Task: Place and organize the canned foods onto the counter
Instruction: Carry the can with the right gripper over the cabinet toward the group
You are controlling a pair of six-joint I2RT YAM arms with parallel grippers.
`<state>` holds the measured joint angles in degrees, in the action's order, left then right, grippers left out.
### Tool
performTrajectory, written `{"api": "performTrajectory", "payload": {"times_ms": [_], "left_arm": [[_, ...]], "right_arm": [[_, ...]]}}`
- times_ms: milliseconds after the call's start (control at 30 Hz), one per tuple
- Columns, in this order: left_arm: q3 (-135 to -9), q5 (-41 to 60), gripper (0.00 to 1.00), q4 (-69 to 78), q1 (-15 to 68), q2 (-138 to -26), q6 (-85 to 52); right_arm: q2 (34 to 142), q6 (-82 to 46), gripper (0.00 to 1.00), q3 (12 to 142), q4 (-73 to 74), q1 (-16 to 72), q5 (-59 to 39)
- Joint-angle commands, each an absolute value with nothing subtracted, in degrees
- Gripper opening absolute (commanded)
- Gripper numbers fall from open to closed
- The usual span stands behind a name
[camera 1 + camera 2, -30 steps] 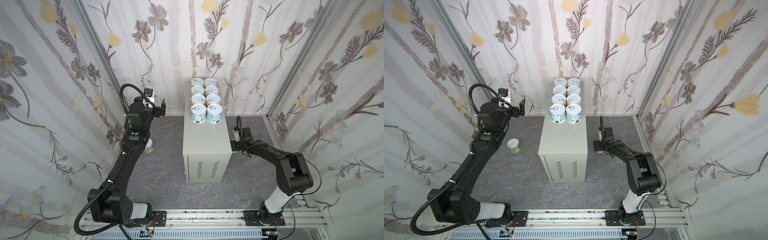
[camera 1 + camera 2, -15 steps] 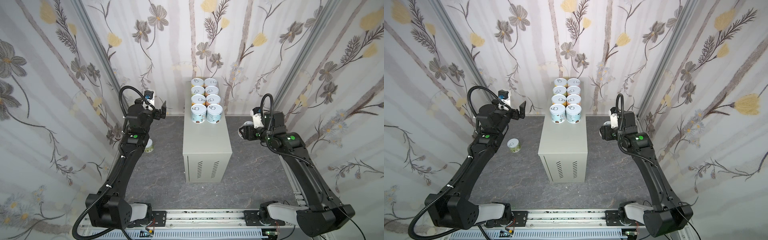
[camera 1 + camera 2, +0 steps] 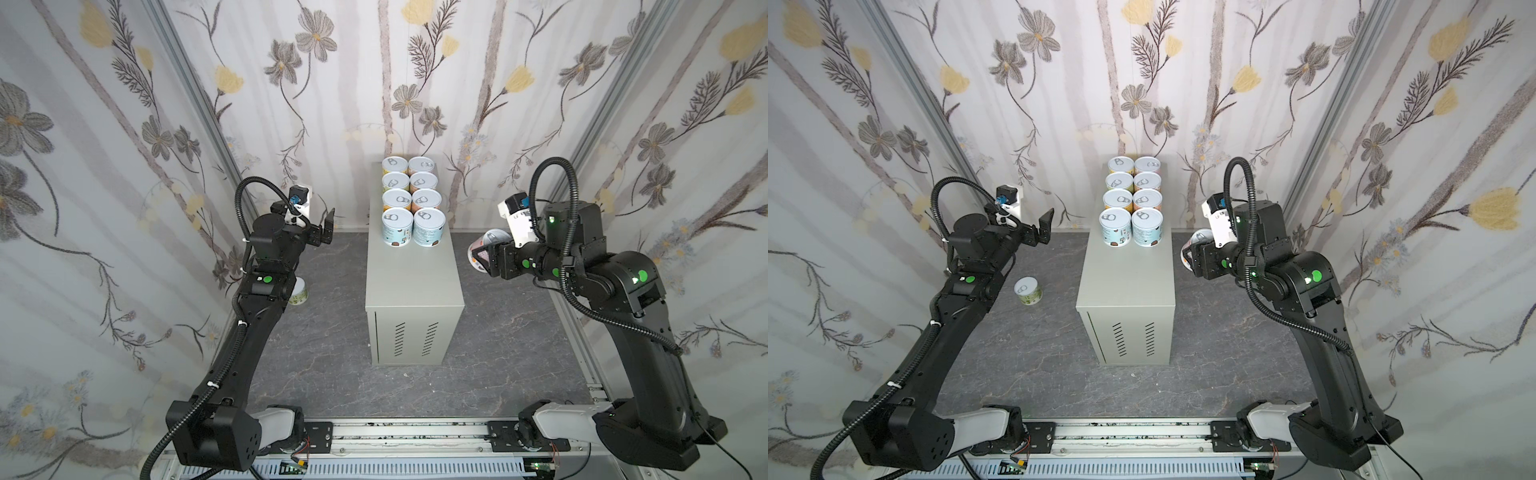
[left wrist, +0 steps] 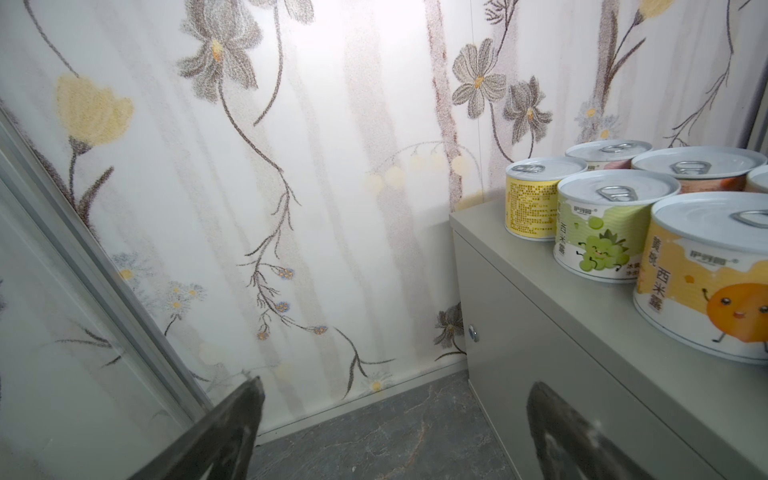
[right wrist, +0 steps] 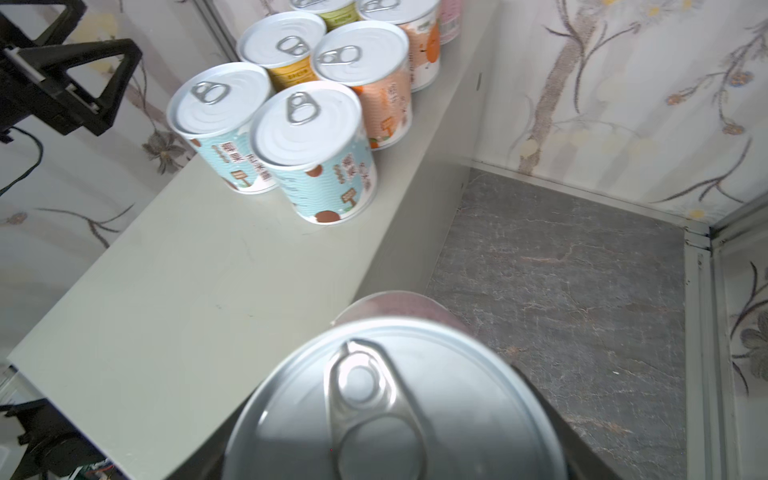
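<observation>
Right jaws around a can; eight cans on counter.

Floral-papered walls, dark marbled floor, possibly backlit

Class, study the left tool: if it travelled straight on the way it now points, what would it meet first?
Most likely the flowered back wall, just beside the counter. The open left tool aims past the counter's side, though one of its fingers runs close; depth is unclear.
</observation>
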<state>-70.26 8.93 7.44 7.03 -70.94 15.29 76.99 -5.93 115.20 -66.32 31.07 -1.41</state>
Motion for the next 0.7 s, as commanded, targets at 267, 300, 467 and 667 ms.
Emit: {"api": "performTrajectory", "payload": {"times_ms": [267,300,467,667], "left_arm": [[-68.72,10.98,1.0,8.15,6.89,-67.7,16.79],[-68.54,10.99,1.0,8.17,6.86,-67.51,16.86],[-67.79,10.72,1.0,8.35,6.88,-66.97,17.09],[-66.19,11.32,1.0,9.05,6.87,-65.98,16.85]], "right_arm": [[89.74,-4.49,0.45,130.43,-73.38,42.54,7.15],[90.27,-4.5,0.45,130.43,-73.56,42.95,7.53],[92.8,-4.05,0.45,130.4,-73.17,44.2,7.55],[94.19,-3.77,0.46,130.34,-72.86,44.47,6.79]]}}
